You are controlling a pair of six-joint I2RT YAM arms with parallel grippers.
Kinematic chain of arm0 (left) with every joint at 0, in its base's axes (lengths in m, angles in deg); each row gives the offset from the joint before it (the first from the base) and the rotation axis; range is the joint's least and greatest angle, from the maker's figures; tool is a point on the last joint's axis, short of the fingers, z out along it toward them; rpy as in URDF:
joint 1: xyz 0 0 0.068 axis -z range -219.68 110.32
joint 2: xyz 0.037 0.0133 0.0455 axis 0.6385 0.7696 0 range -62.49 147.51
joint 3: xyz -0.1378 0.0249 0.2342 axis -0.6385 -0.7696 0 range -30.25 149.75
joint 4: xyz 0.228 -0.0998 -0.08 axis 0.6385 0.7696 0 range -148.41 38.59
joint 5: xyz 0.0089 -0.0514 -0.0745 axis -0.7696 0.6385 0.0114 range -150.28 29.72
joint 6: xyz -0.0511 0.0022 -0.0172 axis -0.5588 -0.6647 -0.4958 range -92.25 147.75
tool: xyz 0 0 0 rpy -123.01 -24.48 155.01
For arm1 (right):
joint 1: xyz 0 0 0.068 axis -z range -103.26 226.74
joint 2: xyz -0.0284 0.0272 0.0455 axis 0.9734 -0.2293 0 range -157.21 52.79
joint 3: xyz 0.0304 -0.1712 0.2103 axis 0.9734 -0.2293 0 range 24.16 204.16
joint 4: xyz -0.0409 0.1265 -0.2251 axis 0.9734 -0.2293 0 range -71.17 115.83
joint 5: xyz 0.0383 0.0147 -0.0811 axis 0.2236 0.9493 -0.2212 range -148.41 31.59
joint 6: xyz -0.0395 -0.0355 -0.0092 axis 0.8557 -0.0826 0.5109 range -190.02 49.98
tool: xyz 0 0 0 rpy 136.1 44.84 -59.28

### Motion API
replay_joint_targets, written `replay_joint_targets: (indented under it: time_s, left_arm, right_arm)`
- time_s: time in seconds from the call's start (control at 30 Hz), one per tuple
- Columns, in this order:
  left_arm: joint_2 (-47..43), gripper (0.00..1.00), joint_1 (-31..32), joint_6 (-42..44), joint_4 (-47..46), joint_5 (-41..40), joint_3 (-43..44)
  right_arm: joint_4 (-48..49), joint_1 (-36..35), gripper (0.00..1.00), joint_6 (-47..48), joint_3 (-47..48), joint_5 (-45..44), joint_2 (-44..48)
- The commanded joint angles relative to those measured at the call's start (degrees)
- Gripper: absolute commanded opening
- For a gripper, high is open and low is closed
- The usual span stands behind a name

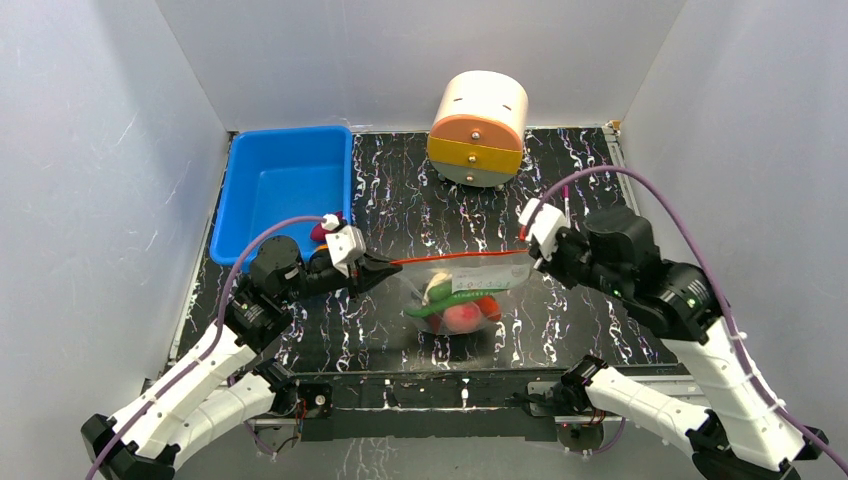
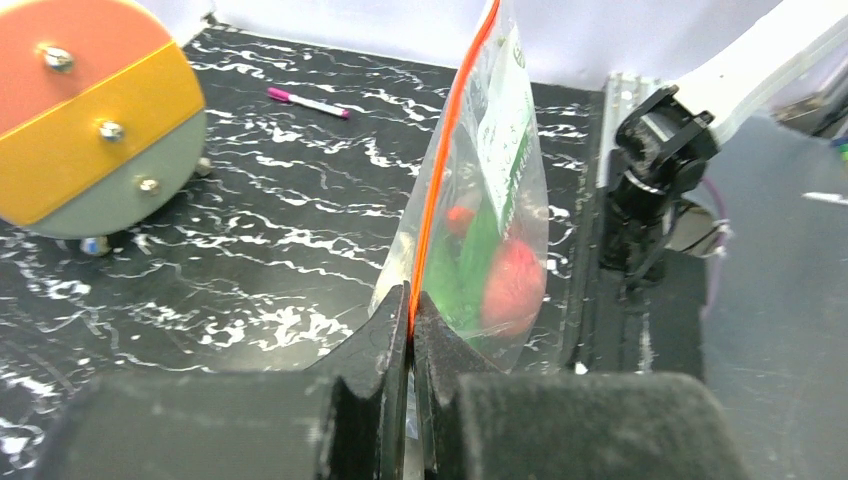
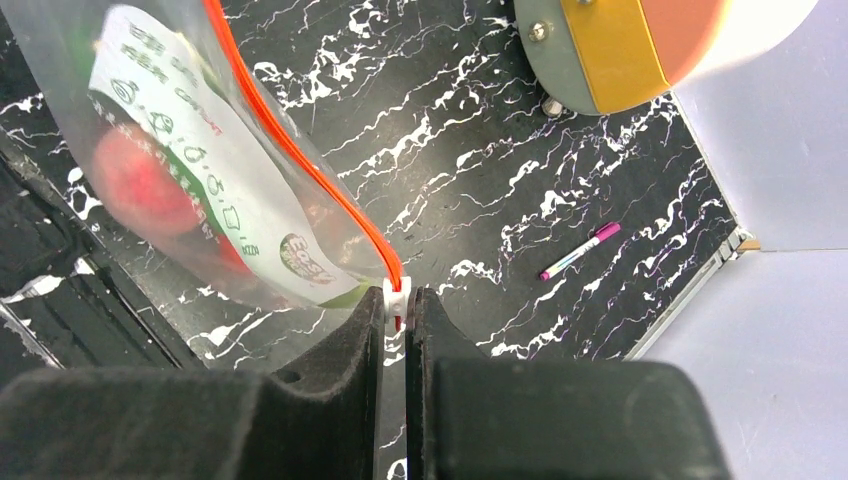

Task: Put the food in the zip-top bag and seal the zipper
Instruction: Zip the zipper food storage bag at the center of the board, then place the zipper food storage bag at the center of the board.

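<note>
The zip-top bag point(image 1: 470, 295) point(image 2: 500, 200) point(image 3: 200, 180) hangs upright over the near middle of the black marbled table point(image 1: 420, 200), strung between the two arms by its zipper point(image 1: 460, 257) point(image 2: 450, 130) point(image 3: 300, 160). The left gripper point(image 1: 385, 268) point(image 2: 410, 310) is clenched on the left end of the orange-red strip, its dark fingers pressed flat against it. The right gripper point(image 1: 533, 250) point(image 3: 400, 305) is clamped on the opposite end, where a small white slider point(image 3: 396, 297) sits at its fingertips. The strip runs taut and nearly level between them, reading as a single thin line.

Inside the bag, low down, lie the pink-red round fruit point(image 1: 460, 318) point(image 2: 513, 285) point(image 3: 140, 185), the long green pepper point(image 1: 445, 305) point(image 2: 470, 260) and the red chili point(image 1: 488, 307) point(image 2: 458, 218), bunched together behind the white label point(image 1: 485, 280) point(image 2: 510, 110) point(image 3: 200, 170). Whether the bag's bottom touches the table cannot be told.

A blue bin point(image 1: 285, 190) stands at the back left, and a round drawer unit point(image 1: 478, 128) point(image 2: 80, 120) point(image 3: 620, 40) in cream, orange, yellow and grey at the back centre. A pink marker point(image 2: 308, 102) point(image 3: 580, 250) lies on the table toward the back right.
</note>
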Motion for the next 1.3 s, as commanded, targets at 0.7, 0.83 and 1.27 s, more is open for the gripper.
replay_joint_targets:
  time_s: [0.7, 0.83, 1.27]
  left_arm:
    - [18.57, 0.98, -0.27, -8.96, 6.68, -28.80, 11.12]
    - [15.89, 0.98, -0.31, -8.97, 6.54, -30.97, 11.35]
    - [13.01, 0.98, -0.30, -18.63, 12.36, -40.46, 15.79]
  right_arm:
    - [41.79, 3.85, 0.12, -2.84, -12.96, -12.02, -19.43]
    - [41.89, 3.87, 0.35, -5.42, -11.43, -11.65, -20.29]
    - [39.80, 3.82, 0.98, -21.27, -11.83, -4.64, -10.71]
